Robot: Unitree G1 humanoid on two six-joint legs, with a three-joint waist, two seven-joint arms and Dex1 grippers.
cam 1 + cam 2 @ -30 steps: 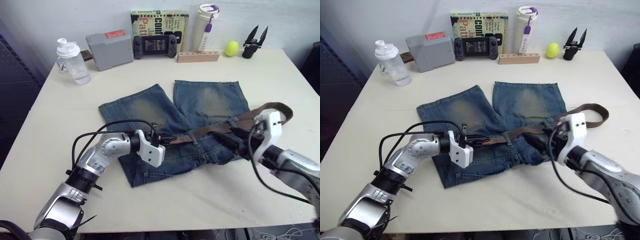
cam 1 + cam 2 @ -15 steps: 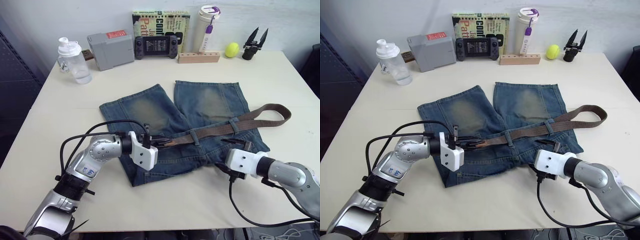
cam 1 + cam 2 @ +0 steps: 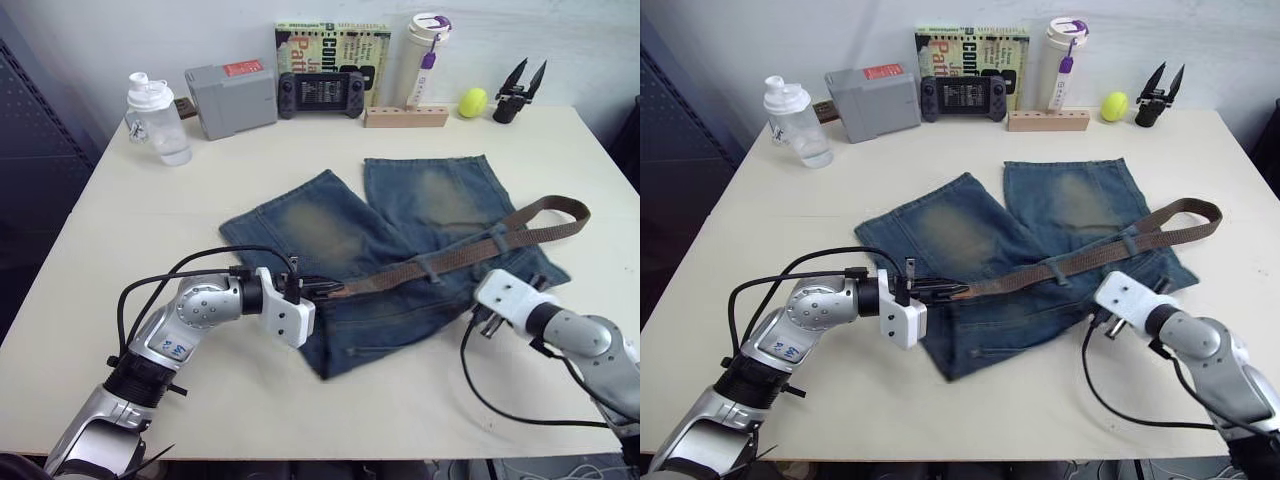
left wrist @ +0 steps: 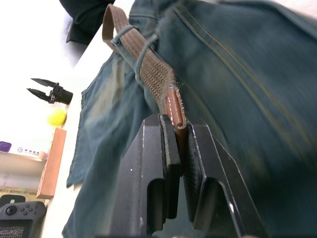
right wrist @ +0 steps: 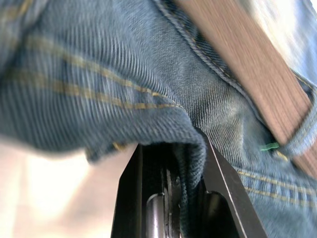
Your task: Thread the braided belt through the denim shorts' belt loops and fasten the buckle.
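Counter [image 3: 120,230] holds denim shorts [image 3: 400,240] at centre, legs toward 12 o'clock, waistband toward 6. Soft, limp cloth; will bunch and drag if pulled.

Braided belt [image 3: 470,245] lies across waistband from 9 toward 3 o'clock, passing under at least two belt loops [image 3: 427,267], far end curling off shorts at 3. Flexible weave, stiffer leather tip; best held at tip.

Left gripper [image 4: 179,148]: jaws pinching belt's leather tip.

Right gripper [image 5: 185,163]: jaws pinching denim edge at 4 o'clock, apparently waistband corner.

Buckle not made out.
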